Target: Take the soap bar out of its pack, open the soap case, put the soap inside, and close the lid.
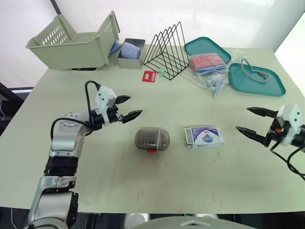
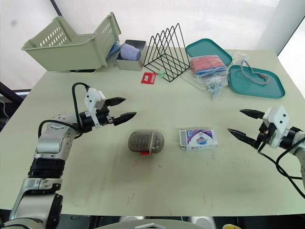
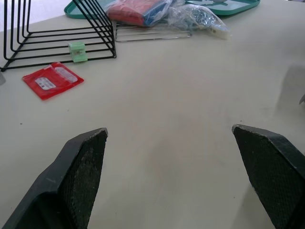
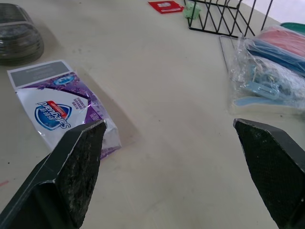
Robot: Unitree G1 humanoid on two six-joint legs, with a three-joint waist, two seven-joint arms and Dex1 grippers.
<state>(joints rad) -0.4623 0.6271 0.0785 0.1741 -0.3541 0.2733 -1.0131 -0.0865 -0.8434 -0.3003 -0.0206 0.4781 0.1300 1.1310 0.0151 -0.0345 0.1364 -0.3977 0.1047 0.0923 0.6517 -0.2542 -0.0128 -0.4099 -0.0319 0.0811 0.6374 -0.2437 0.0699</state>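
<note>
The soap pack [image 1: 205, 136], a white and purple box, lies flat on the table near the middle. Left of it sits the soap case [image 1: 152, 139], a grey translucent oval with its lid shut. My left gripper [image 1: 129, 108] hovers open over the table, up and left of the case, holding nothing. My right gripper [image 1: 248, 119] is open at the right side of the table, a short way right of the pack. In the right wrist view the pack [image 4: 62, 107] and the edge of the case [image 4: 19, 40] lie ahead of the open fingers.
At the back stand a beige basket [image 1: 71, 40], a grey bin [image 1: 131, 52], a black wire rack [image 1: 167, 50], a red packet [image 1: 149, 76] and two teal trays [image 1: 257, 78] with bagged items [image 1: 209, 67]. The table's front half holds nothing else.
</note>
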